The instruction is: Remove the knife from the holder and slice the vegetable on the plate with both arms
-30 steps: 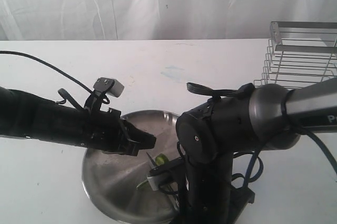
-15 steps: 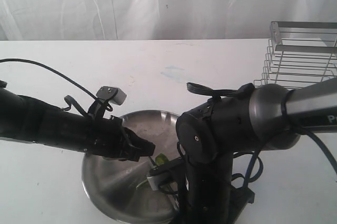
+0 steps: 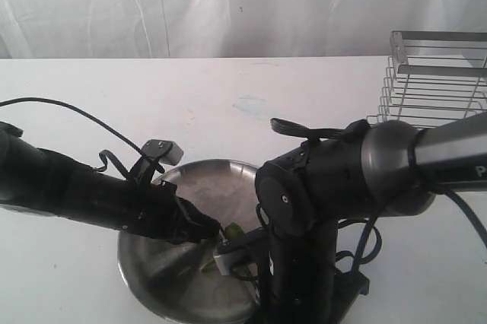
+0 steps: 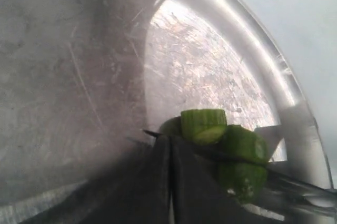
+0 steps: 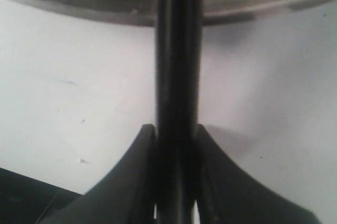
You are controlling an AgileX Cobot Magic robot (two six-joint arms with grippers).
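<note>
Cut green vegetable (image 4: 204, 125) pieces lie in the steel plate (image 4: 261, 58), one in the exterior view as the vegetable (image 3: 231, 230). My left gripper (image 4: 169, 148) is shut with nothing in it, its tips right against the pieces. In the exterior view the left gripper (image 3: 212, 232) reaches low over the plate (image 3: 151, 262) from the left. The knife's thin dark point (image 4: 151, 133) pokes out beside those tips. My right gripper (image 5: 176, 135) is shut on the black knife handle (image 5: 178, 71), just outside the plate rim (image 5: 79, 9). The right arm (image 3: 327, 187) hides that grip in the exterior view.
The silver wire holder (image 3: 434, 81) stands at the back right of the white table (image 3: 228, 103). A white curtain hangs behind. The bulky right arm blocks the near right side of the plate.
My left gripper has come down and forward into the plate until its tips reach the vegetable. The right arm has not moved.
</note>
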